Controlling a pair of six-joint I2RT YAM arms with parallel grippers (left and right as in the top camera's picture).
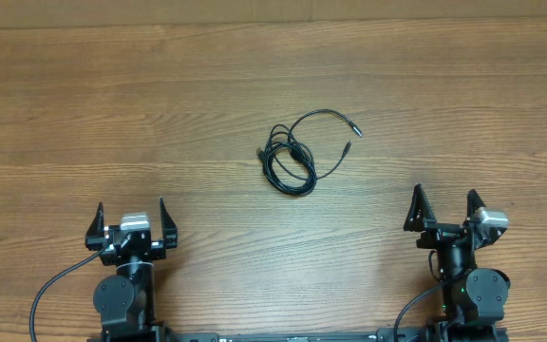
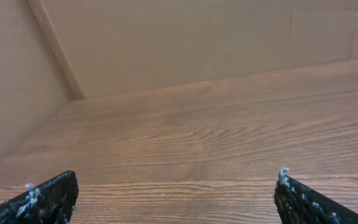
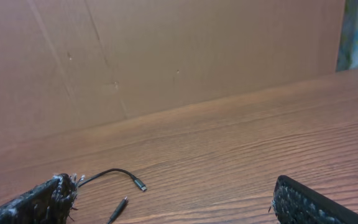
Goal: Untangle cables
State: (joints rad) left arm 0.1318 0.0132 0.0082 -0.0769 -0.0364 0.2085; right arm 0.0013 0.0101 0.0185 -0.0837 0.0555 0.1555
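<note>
The cables lie as a small looped black bundle on the wooden table, a little right of the middle, with two plug ends pointing right. My left gripper is open and empty near the front left, far from the bundle. My right gripper is open and empty near the front right. In the right wrist view two plug ends of the cables show at the lower left, ahead of the open jaws. The left wrist view shows only bare table between its open jaws.
A brown cardboard wall stands behind the table's far edge, with another panel at the left side.
</note>
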